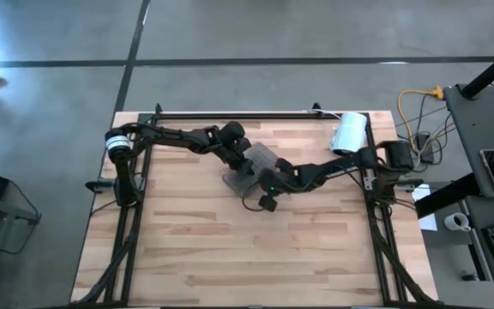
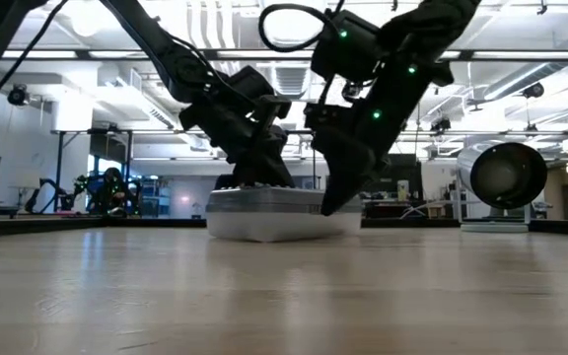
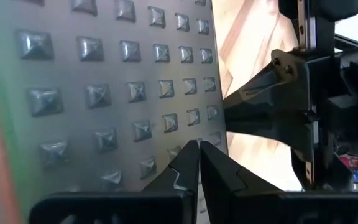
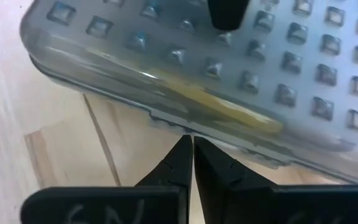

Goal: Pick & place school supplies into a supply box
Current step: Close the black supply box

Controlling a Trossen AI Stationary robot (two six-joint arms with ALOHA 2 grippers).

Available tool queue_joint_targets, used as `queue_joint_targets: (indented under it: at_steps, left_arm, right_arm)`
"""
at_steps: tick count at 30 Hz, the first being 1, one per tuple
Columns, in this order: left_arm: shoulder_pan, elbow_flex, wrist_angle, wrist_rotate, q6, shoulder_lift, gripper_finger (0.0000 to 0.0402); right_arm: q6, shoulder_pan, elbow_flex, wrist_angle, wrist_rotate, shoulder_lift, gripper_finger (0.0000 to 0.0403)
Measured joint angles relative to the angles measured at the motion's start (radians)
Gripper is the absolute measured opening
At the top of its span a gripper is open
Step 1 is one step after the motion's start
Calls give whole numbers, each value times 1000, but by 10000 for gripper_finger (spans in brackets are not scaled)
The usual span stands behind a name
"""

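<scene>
Left gripper (image 3: 199,152): clenched, empty, tips pressed on the supply box (image 1: 251,167) lid.
Right gripper (image 4: 192,149): clenched, empty, tips at the box's edge.
Box: closed, yellow pencil (image 4: 229,109) inside.

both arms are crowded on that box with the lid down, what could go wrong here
The left gripper rests its shut fingers on the supply box lid while the right gripper sits at its edge. A hard push could make the light box skid on the table. The two arms are very close together, so they might bump. A yellow item shows through the lid near the seam and could get pinched.
</scene>
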Motion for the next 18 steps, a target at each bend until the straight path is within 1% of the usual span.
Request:
queue_joint_targets:
  at_steps: [5,8,12,18]
  left_arm:
    - [-1,0,10,-7,0,-11,0]
    - [-6,0,12,2,-2,-17,0]
    - [-9,-2,18,7,-4,-17,0]
    - [-9,-2,17,6,-4,-25,0]
  right_arm:
    - [-15,-37,23,0,-61,31,8]
    - [-10,-41,25,22,-49,44,9]
    - [-9,-41,22,5,-42,46,9]
    - [40,-24,45,-76,-45,-21,9]
